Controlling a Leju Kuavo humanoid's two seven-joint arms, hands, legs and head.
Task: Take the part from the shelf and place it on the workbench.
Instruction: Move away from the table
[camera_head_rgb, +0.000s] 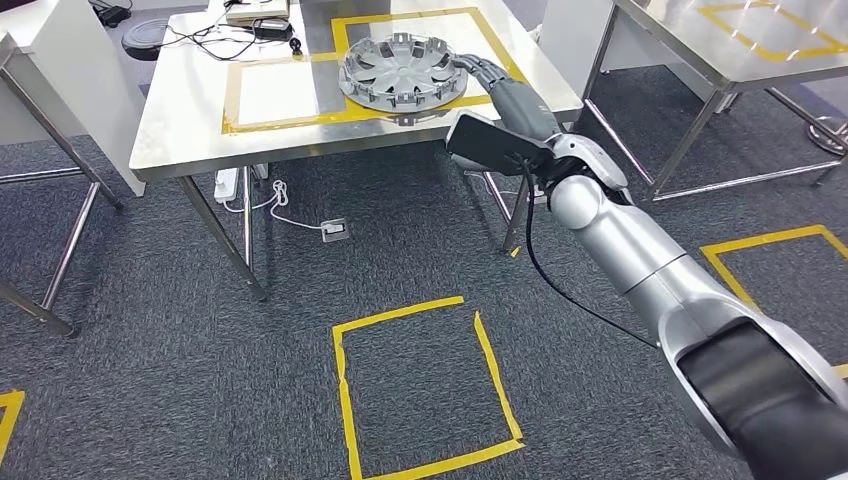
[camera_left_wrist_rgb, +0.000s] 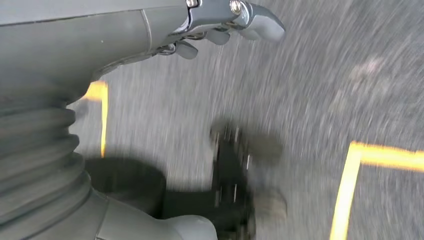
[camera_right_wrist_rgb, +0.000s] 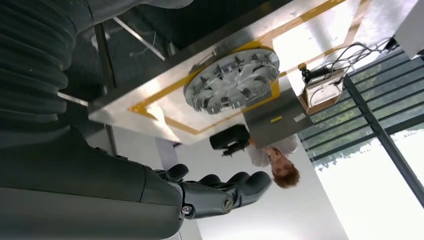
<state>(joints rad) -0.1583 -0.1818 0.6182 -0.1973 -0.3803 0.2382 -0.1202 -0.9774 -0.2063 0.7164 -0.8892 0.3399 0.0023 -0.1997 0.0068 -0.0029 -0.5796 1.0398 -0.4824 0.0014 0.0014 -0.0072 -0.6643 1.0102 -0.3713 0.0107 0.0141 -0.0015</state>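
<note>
Hubcap-like, the part (camera_head_rgb: 402, 72) is a round silver wheel cover, and we see it lying flat on the steel workbench (camera_head_rgb: 190, 110), inside a rectangle of yellow tape (camera_head_rgb: 345, 40) and close to the bench's near edge. Being round, it has no long axis we can name; its face with the radiating spokes is turned upward, and the notched rim rests on the bench top. In our right wrist view the part (camera_right_wrist_rgb: 234, 80) sits within the same taped outline, with bare steel between it and the bench edge. Our right hand (camera_head_rgb: 490, 78) reaches out over the near right corner of the bench, just beside the part's rim; whether the fingertips touch it we cannot tell. In the wrist view the right hand's fingers (camera_right_wrist_rgb: 235, 186) lie stretched and side by side, holding nothing. Our left hand (camera_left_wrist_rgb: 220, 22) hangs over the grey carpet, fingers stretched out and holding nothing. Cables and a small box (camera_head_rgb: 255, 12) crowd the far left of the bench. On the carpet in front of the bench lies a square of yellow tape (camera_head_rgb: 425, 390), with open floor around it.
</note>
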